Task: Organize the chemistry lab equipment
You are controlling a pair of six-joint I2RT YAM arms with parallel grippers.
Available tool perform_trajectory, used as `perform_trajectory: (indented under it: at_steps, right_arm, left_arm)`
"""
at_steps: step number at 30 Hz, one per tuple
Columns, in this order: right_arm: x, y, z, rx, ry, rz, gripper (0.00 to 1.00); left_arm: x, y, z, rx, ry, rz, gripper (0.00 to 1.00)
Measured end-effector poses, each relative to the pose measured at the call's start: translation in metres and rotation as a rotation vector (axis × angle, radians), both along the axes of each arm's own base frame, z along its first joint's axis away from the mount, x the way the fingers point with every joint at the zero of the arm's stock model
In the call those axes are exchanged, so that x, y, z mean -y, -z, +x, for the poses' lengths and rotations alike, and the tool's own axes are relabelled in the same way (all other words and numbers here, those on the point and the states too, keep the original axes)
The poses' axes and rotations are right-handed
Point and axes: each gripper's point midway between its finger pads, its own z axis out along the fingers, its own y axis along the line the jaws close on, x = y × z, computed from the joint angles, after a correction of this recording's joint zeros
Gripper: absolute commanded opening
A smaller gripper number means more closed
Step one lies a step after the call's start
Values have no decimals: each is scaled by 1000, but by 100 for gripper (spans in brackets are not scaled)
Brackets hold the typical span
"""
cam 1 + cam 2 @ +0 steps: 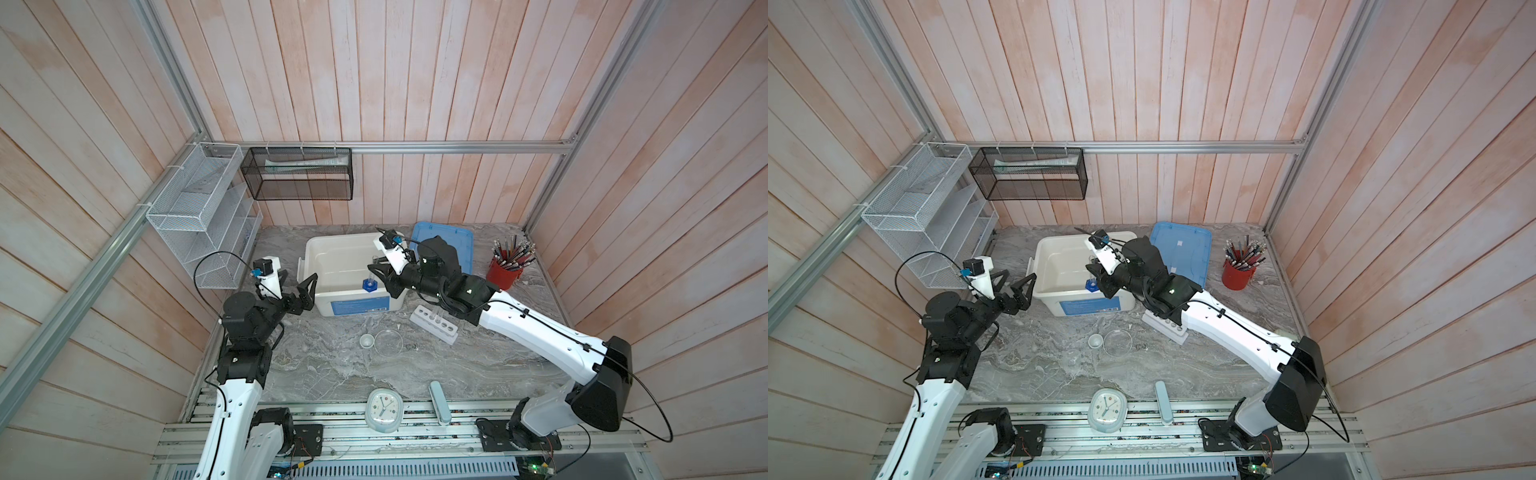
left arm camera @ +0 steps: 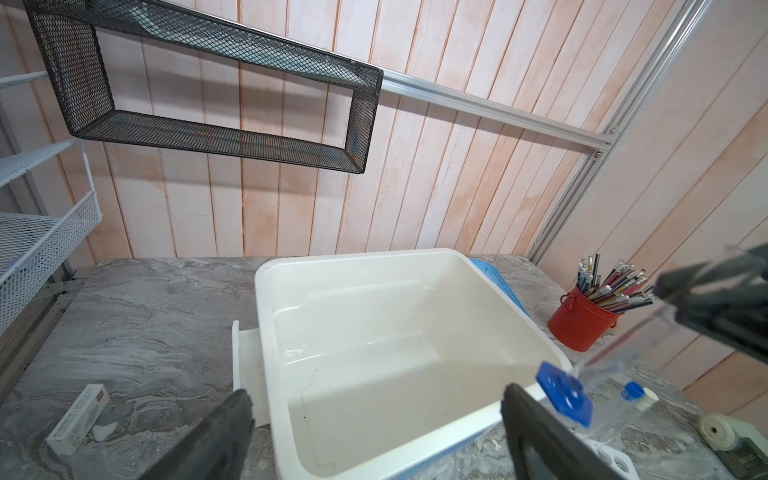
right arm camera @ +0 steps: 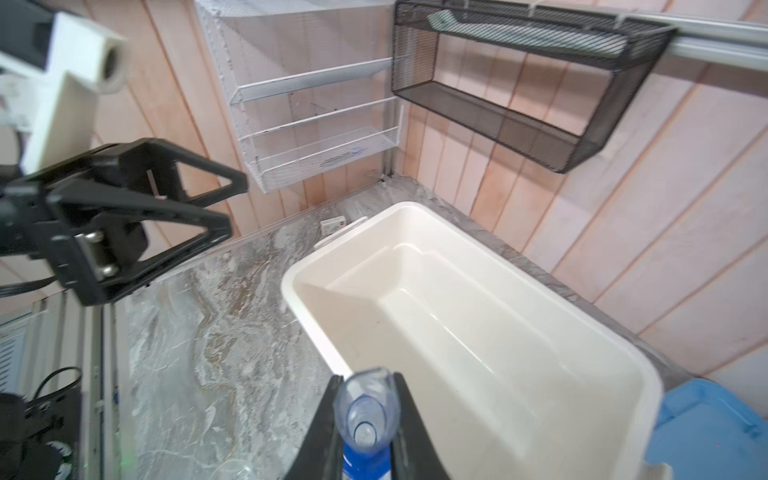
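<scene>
My right gripper (image 1: pixel 377 276) is shut on the clear vessel with the blue hexagon base (image 1: pixel 369 284), holding it upright just over the near right corner of the white bin (image 1: pixel 311 258). In the right wrist view the vessel's mouth (image 3: pixel 365 409) sits between the two black fingers. The left gripper (image 1: pixel 300 275) hangs open and empty at the bin's left end. The white rack (image 1: pixel 434 325) lies right of the bin under my right arm, with a blue-capped tube (image 2: pixel 633 390) standing in it. A clear petri dish (image 1: pixel 388 341) and a small white dish (image 1: pixel 367 340) rest in front of the bin.
A blue lid (image 1: pixel 453 245) lies behind the right arm and a red cup of pens (image 1: pixel 505 270) stands at the far right. A round clock (image 1: pixel 384 409) and a pale case (image 1: pixel 439 403) sit at the front edge. Wire shelves (image 1: pixel 199 216) and a black mesh basket (image 1: pixel 299 174) hang on the walls.
</scene>
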Motion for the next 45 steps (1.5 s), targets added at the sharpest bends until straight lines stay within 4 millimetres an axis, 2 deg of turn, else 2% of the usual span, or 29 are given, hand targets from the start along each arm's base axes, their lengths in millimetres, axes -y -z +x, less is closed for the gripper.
perform_trajectory:
  at_steps: [2, 5, 9, 12, 15, 17, 24, 31, 45]
  right_arm:
    - [6, -2, 24, 12, 49, 1, 19]
    - [6, 10, 63, 18, 116, -22, 19]
    - [-2, 52, 107, -6, 196, -85, 19]
    - [-4, 86, 132, -34, 247, -130, 19]
    - [1, 113, 150, -62, 292, -156, 19]
    - [4, 124, 159, -75, 318, -159, 19]
    - [8, 129, 183, -46, 381, -101, 19]
    - [5, 162, 197, -47, 419, -117, 19]
    - [-3, 157, 204, -22, 423, -92, 19]
  left_arm:
    - [0, 0, 0, 0, 1, 0, 95]
    - [0, 0, 0, 0, 2, 0, 95]
    - [0, 0, 0, 2, 3, 4, 95]
    - [0, 0, 0, 3, 3, 7, 95]
    - [0, 0, 0, 3, 3, 8, 95]
    - [0, 0, 0, 4, 3, 10, 95]
    - [0, 3, 2, -6, 4, 13, 95]
    - [0, 4, 2, -9, 4, 16, 95]
    - [0, 4, 2, -8, 4, 18, 95]
